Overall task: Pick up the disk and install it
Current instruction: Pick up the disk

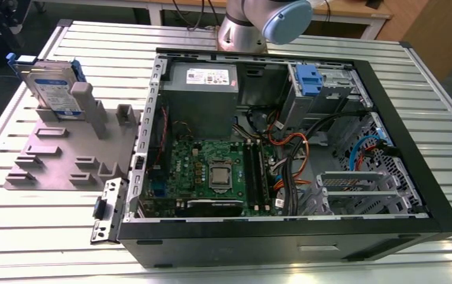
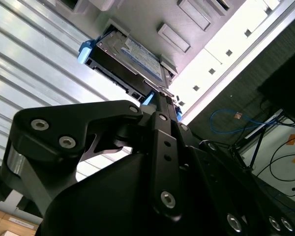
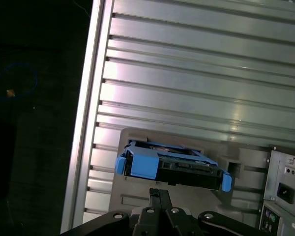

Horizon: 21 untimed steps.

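Disk (image 1: 52, 89) is standing on edge in the slotted grey stand (image 1: 60, 160) on the tabletop (image 1: 210, 266), at the exterior view's left of the open PC case (image 1: 289, 231). It's prob. racked upright so its top edge and blue bracket are sticking up free for a grab. Not yet picked. In the first wrist view the hand (image 3: 160, 192) is hanging near the disk, apart from it, pointing at its bracketed end. Its fingers are sitting pressed together, gripping nothing. Case is lying on its side w/ the panel off, so the inside is facing up for the install.
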Each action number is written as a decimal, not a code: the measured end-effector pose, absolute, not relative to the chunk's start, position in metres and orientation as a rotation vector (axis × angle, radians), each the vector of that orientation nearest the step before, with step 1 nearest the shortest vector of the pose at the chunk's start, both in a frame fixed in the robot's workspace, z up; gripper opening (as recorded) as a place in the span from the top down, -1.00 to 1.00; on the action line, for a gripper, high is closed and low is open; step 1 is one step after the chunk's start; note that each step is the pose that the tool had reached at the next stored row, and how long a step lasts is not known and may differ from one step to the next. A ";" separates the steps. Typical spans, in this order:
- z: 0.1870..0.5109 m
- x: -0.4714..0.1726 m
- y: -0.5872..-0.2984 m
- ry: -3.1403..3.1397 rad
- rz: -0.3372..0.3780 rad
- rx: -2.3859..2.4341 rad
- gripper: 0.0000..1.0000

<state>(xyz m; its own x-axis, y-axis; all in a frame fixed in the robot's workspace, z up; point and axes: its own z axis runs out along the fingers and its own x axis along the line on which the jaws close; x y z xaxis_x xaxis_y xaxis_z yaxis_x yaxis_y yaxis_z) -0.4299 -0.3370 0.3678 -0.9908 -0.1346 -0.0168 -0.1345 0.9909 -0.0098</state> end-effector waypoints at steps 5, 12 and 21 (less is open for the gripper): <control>0.368 -0.430 -0.337 3.114 -0.013 -0.251 0.79; 0.368 -0.430 -0.337 3.112 -0.013 -0.270 0.79; 0.368 -0.430 -0.337 3.112 -0.013 -0.277 0.79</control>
